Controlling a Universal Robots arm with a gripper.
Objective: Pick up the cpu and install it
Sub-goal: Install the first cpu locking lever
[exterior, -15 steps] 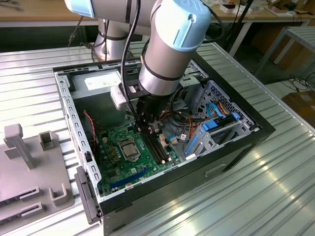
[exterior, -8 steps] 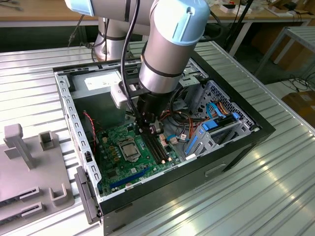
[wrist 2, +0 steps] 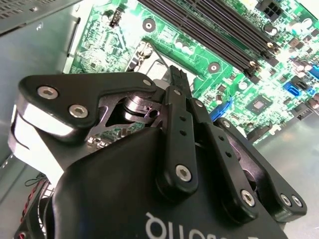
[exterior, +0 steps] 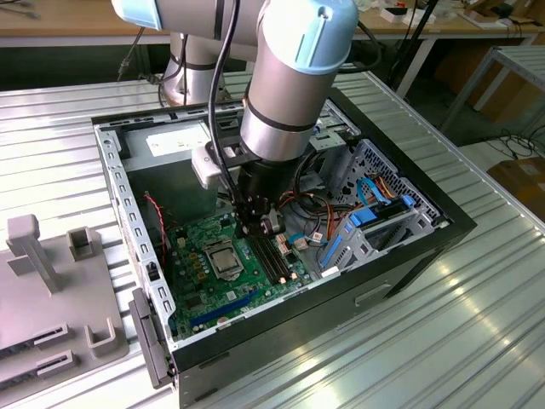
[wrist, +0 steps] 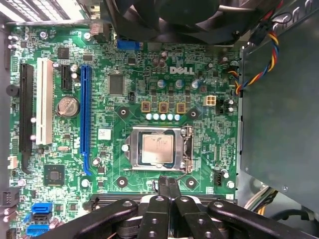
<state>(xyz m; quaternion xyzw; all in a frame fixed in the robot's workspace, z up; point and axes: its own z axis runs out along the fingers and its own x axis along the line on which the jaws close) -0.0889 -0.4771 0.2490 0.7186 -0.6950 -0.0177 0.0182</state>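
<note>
Green circuit board [wrist: 149, 74] lies flat in the bottom of an open black computer case [exterior: 409, 256] on a ribbed metal table [exterior: 477, 341]. Going left to right in the exterior view: grey plastic stand [exterior: 51, 290] on the table well off to the exterior view's left of the gripper, then the case's perforated side rail [exterior: 119, 196], then the board with the chip socket [exterior: 223, 260], then the gripper [exterior: 254, 228], then loose coloured wires [exterior: 319, 217] and blue cables [exterior: 375, 200] on the far side of it.

Gripper hangs nose-down inside the case, fingers pressed together with nothing between them; in the first wrist view the two black fingers [wrist: 164, 186] meet tip to tip, gripper [wrist: 168, 180] just off the socket's edge, above the dark memory slots [exterior: 272, 256]. In the second wrist view the gripper [wrist 2: 178, 74] fingers also sit closed, board below.

Cpu [wrist: 157, 149], silver-grey square, lies flat in the metal socket frame [wrist: 187, 149], just beside the fingertips, not touched. In the exterior view the cpu [exterior: 223, 259] is near the gripper, toward the exterior view's left and a bit lower. Blue slot [wrist: 85, 119] and black slot [wrist: 25, 114] lie farther from the gripper, past the socket. Black fan [wrist: 174, 17] sits across the board from the gripper.
</note>
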